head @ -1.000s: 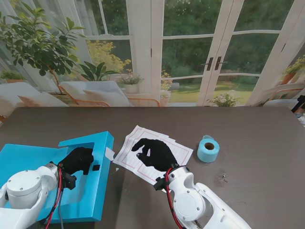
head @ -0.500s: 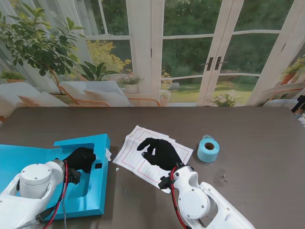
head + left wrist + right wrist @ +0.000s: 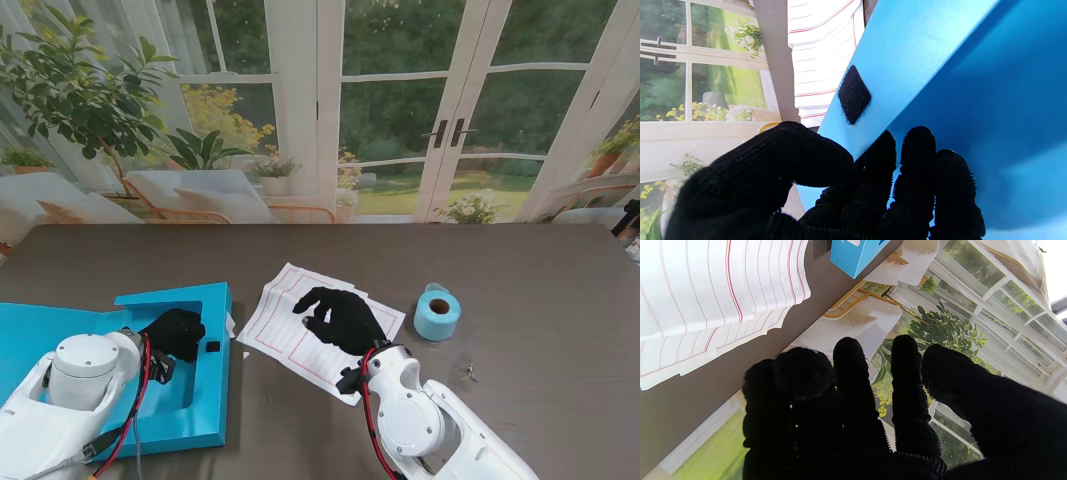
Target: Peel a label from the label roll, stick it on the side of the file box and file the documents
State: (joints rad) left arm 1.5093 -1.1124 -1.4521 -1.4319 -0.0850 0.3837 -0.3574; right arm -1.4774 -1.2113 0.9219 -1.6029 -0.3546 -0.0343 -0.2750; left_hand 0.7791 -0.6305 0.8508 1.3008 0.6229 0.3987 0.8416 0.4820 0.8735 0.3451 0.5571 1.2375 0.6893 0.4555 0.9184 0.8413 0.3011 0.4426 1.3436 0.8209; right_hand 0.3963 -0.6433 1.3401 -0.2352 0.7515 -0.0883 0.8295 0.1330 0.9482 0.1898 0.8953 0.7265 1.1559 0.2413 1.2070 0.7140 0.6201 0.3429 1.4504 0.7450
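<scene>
From the stand view, the left hand is gripping the box flap at the table's left; the papers are lying mid-table under the right hand, which has crept to the right. Left wrist: the thumb is pinching the thin, stiff flap beside the velcro. Right wrist: the fingers are hovering loosely spread, holding nothing; thin, floppy sheets are best lifted at an edge.

1. The blue file box lies open and flat at my left, its wall pinched in my fingers.
2. The lined documents are fanned at centre.
3. The blue label roll stands to their right.
</scene>
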